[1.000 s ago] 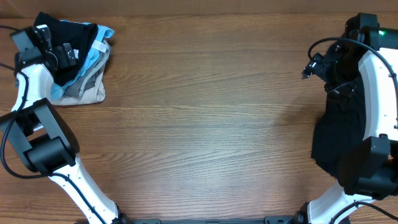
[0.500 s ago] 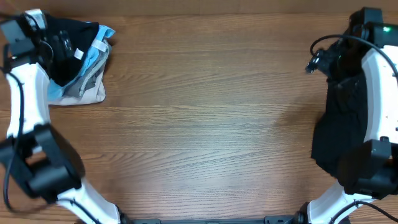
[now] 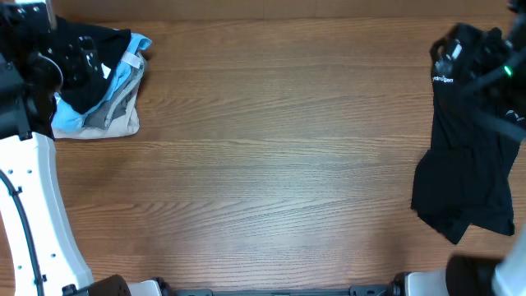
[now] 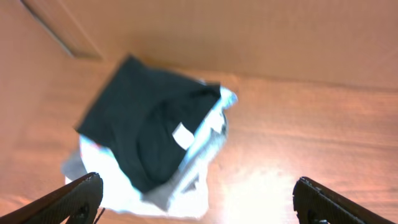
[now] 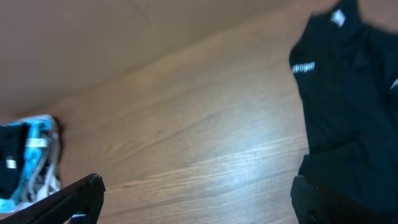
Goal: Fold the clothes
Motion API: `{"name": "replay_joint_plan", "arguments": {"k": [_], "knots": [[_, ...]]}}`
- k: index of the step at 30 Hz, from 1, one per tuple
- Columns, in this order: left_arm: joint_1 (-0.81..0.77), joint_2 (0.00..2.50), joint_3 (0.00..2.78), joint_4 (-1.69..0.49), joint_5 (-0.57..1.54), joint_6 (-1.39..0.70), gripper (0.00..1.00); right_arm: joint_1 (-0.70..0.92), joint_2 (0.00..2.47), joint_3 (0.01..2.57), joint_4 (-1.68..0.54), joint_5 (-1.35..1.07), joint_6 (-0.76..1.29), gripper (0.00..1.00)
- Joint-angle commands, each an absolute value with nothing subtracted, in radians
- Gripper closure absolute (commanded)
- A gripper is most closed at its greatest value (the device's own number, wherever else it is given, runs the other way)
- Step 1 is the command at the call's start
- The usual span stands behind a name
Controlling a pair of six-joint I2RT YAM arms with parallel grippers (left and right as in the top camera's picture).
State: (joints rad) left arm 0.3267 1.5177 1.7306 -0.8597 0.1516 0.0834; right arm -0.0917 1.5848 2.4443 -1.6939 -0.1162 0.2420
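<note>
Both arms have lifted clear, left gripper and right gripper wide and empty; I judge the black-blue-beige garment stack done, the limp black logo shirt unfolded.

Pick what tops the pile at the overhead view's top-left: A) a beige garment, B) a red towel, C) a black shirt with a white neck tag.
C: the black shirt with its white tag lies uppermost, the light-blue tee peeking out beneath.
</note>
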Motion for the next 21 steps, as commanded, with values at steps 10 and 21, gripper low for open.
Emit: {"name": "replay_joint_plan", "arguments": {"k": [10, 21], "knots": [[0.325, 1.543, 1.736, -0.888, 0.181, 0.019, 0.0, -0.094, 1.285, 2.473, -1.694, -0.158, 0.236, 0.0], [0.325, 1.543, 1.736, -0.887, 0.181, 0.019, 0.0, -0.094, 1.284, 2.474, -1.694, -0.246, 0.235, 0.0]]}}
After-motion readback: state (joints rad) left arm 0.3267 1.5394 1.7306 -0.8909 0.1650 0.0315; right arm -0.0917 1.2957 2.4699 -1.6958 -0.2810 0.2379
